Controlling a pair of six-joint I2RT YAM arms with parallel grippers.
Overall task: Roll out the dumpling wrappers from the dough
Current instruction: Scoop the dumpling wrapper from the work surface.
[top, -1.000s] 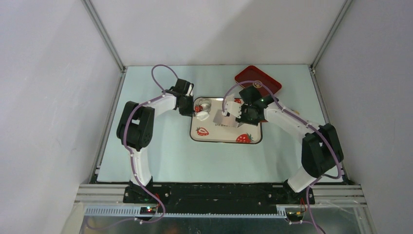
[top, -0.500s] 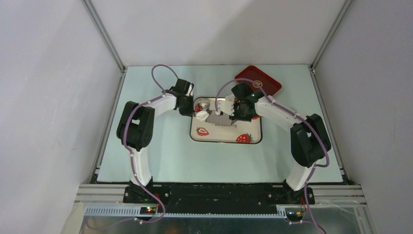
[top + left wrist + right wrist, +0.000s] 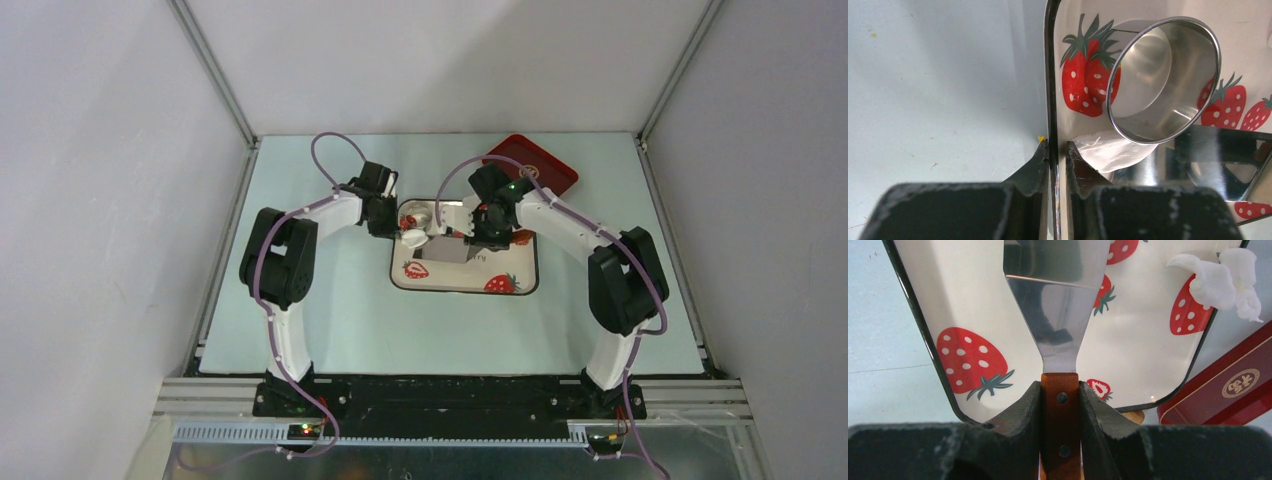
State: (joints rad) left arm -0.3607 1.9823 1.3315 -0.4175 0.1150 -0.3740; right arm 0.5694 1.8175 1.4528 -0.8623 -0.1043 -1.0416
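**Soft dough, two busy jaws**

My left jaws are narrow. They pinch the thin rim of the strawberry tray, one finger outside and one inside. This holds the tray in place on the tabletop.

My right jaws are closed on the wooden handle of the spatula. Its shiny blade points out over the tray.

In the view from above, the dough is at the tray's 9 o'clock edge, right next to my left jaws. My left wrist camera shows it as a small white crumpled lump. It touches the silvery cup, which sits at 1 o'clock from it. My right wrist camera shows a white bit on the rim too, at 3 o'clock from the blade. I cannot tell if that is the same bit. I see no flat round wrappers, so I think the rolling is not done.

The dough looks light, soft and a bit sticky. I think it would squash or tear if I pinched it hard. The best place to take it is from below, so I would slide the flat blade under its edge and lift it. The tray looks stiff and slippery, so holding its rim tight seems wise.

The red tray sits at 1 o'clock from the strawberry tray.
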